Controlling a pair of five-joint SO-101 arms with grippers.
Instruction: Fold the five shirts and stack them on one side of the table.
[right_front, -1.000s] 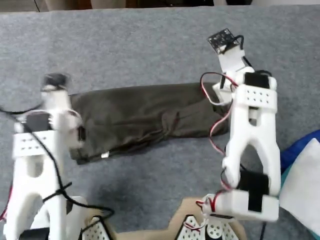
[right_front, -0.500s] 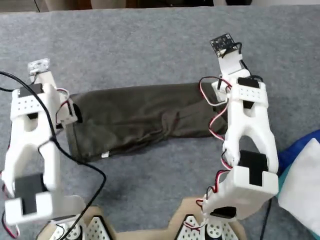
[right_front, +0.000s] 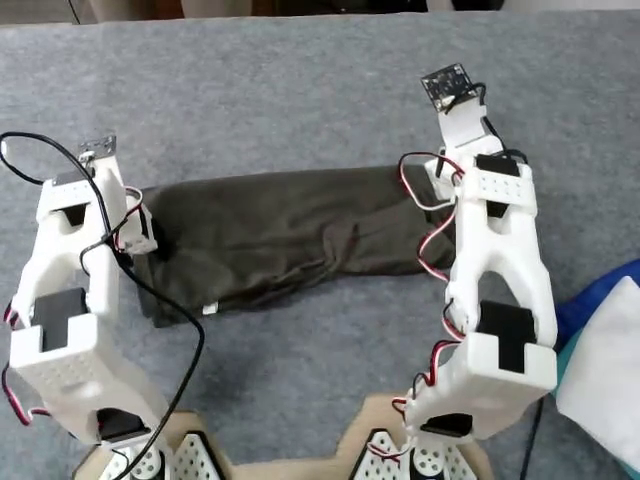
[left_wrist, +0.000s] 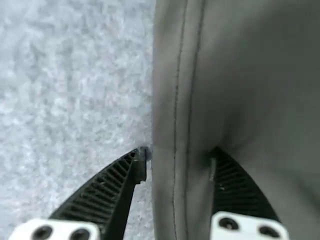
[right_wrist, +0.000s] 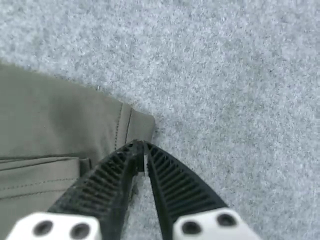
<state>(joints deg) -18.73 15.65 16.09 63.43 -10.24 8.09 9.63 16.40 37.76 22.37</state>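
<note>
The task looks early: one olive shirt (right_front: 290, 235) lies mid-table (right_front: 300, 90) folded lengthwise into a long strip, so by my reading it still needs its crosswise folds and stacking, with the other shirts to follow. The left gripper (left_wrist: 177, 155) stands released, one finger on the bare table and one on the cloth, straddling the shirt's hemmed end, while the right gripper (right_wrist: 144, 146) is clenched at the opposite corner, though I cannot tell whether it nips any cloth. Blue and white fabric (right_front: 605, 350) lies heaped at the table's right edge, perhaps more shirts, in no bin or basket
</note>
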